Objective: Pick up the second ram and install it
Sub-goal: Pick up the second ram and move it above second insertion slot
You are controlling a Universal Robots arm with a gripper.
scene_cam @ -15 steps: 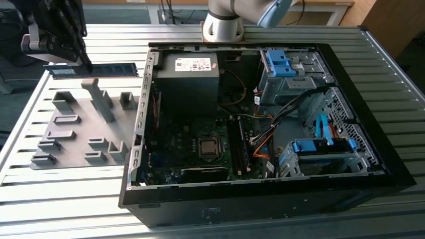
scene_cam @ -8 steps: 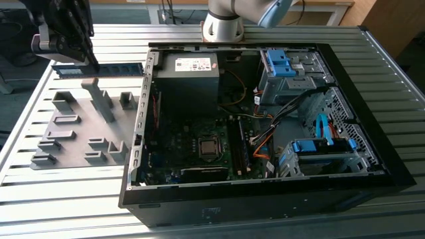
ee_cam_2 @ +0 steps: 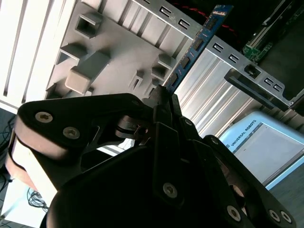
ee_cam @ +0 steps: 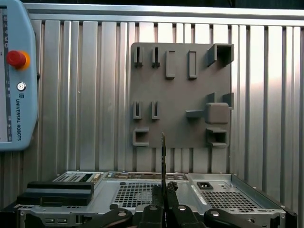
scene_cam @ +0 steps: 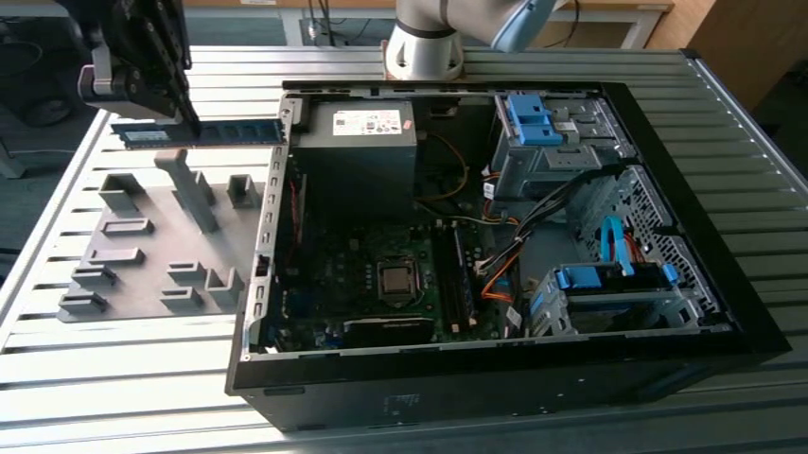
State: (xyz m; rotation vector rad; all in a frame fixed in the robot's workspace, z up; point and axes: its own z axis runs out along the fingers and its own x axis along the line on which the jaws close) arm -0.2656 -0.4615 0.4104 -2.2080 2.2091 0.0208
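Observation:
The second ram [scene_cam: 215,132] is a thin blue-green stick held level in the air, above the far end of the grey holder tray [scene_cam: 139,284] at the exterior view's left. My gripper [scene_cam: 187,121] is shut on it near its middle. In the second wrist view the second ram [ee_cam_2: 197,42] sticks out from between my fingertips, with my gripper [ee_cam_2: 164,92] closed on it. In the first wrist view the second ram [ee_cam: 163,156] appears edge-on above my gripper [ee_cam: 164,190].
The open black computer case [scene_cam: 707,359] lies to the tray's right, with the motherboard's memory slots [scene_cam: 461,274] inside and blue drive latches [scene_cam: 531,118]. The arm's base [scene_cam: 423,47] stands behind the case. A teach pendant [ee_cam: 19,95] lies on the slatted table [scene_cam: 127,388].

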